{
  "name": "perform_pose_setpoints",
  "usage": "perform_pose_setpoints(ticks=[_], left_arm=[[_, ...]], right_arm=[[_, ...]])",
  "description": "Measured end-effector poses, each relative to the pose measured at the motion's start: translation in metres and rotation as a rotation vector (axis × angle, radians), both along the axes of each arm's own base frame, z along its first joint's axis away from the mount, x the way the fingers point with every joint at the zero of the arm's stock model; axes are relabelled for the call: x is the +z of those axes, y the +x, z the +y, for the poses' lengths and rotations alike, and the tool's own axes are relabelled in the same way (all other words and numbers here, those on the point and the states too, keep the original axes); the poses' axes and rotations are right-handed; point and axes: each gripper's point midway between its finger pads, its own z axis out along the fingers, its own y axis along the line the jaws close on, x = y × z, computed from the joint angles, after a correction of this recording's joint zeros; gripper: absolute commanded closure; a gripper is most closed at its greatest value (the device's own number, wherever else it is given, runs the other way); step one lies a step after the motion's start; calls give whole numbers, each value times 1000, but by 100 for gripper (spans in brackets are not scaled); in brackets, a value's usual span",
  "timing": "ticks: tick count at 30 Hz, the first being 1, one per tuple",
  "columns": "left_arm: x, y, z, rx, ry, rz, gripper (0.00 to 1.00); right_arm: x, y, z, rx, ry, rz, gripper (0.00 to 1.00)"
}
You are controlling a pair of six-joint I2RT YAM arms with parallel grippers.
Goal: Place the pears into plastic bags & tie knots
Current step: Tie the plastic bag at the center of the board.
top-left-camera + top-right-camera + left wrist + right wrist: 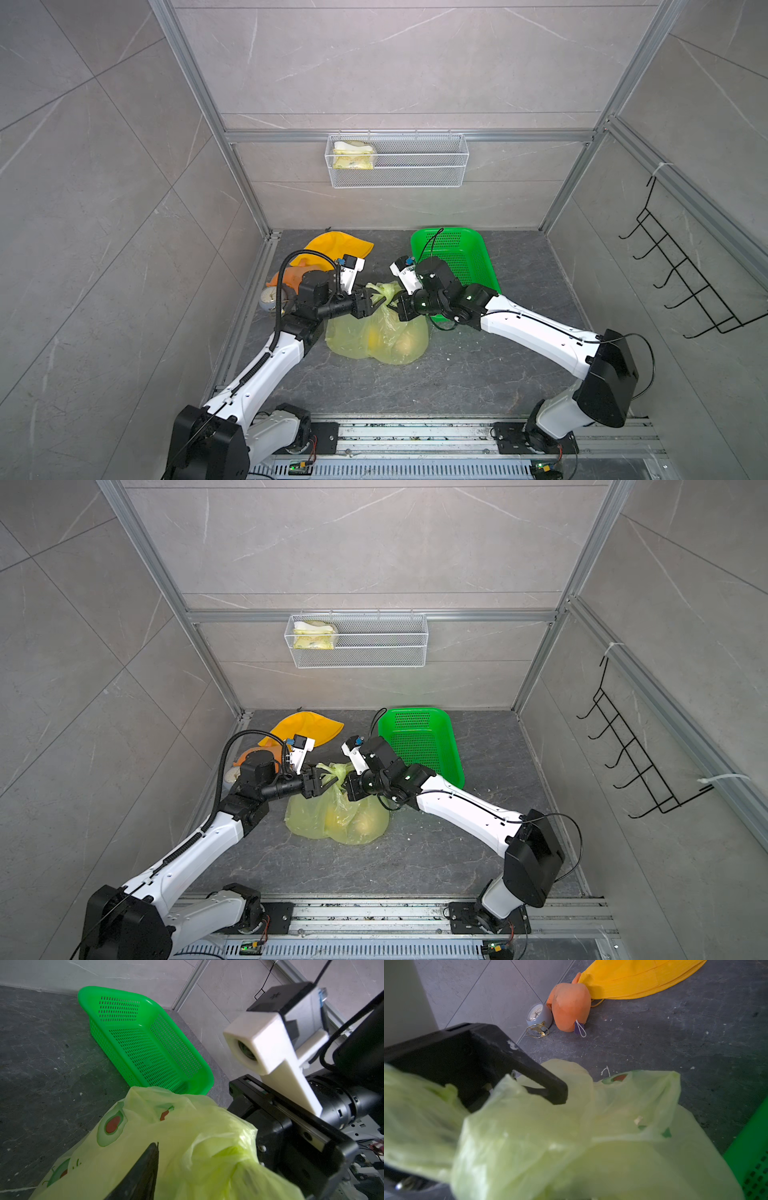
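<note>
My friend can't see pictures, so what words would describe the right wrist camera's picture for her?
A crumpled, translucent yellow-green plastic bag fills the foreground, draped against the black left tool. Behind it on the dark tabletop are an orange gourd-shaped object, a small grey clock and a yellow cloth; a green basket's corner shows at one edge.

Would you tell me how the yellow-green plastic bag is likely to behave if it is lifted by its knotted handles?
The plastic bag looks thin and crumpled, so it would probably sag limply. The pears showing through would likely shift and weigh its bottom down.
</note>
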Motion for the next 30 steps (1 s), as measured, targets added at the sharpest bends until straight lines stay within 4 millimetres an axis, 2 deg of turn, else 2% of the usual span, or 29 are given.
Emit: perform_pose_setpoints(ticks=[6, 10, 17, 19, 21, 22, 23, 25, 26, 28, 29, 30], left_arm=[[4, -14, 5, -8, 13, -8, 33], [10, -21, 7, -8, 7, -33, 31], [-6, -8, 3, -8, 20, 12, 30], [-12, -1, 0, -7, 24, 29, 32], [-13, 4, -2, -5, 24, 36, 38], [-13, 7, -3, -3, 22, 35, 45], [-13, 10, -4, -1, 20, 36, 55], [-11, 14, -5, 2, 13, 37, 88], [-10, 16, -6, 2, 9, 34, 100], [-9, 19, -8, -3, 5, 27, 100], [-9, 20, -8, -2, 4, 27, 100], [-8, 21, -8, -2, 4, 24, 100]], right_arm=[[-7, 0, -2, -7, -16, 7, 100], [-10, 0, -4, -12, -23, 9, 100], [-15, -1, -5, -11, -31, 16, 100], [-16, -1, -5, -11, -32, 17, 100], [-18, -2, -6, -11, -35, 20, 100], [-19, -2, -6, -11, -37, 22, 100], [-20, -3, -7, -11, -39, 24, 100], [-22, -3, -7, -11, -42, 26, 100], [-22, -3, -7, -11, -42, 26, 100], [-21, -3, -7, -12, -40, 24, 96], [-21, -2, -7, -12, -39, 23, 84], [-20, -3, -8, -19, -34, 28, 67]])
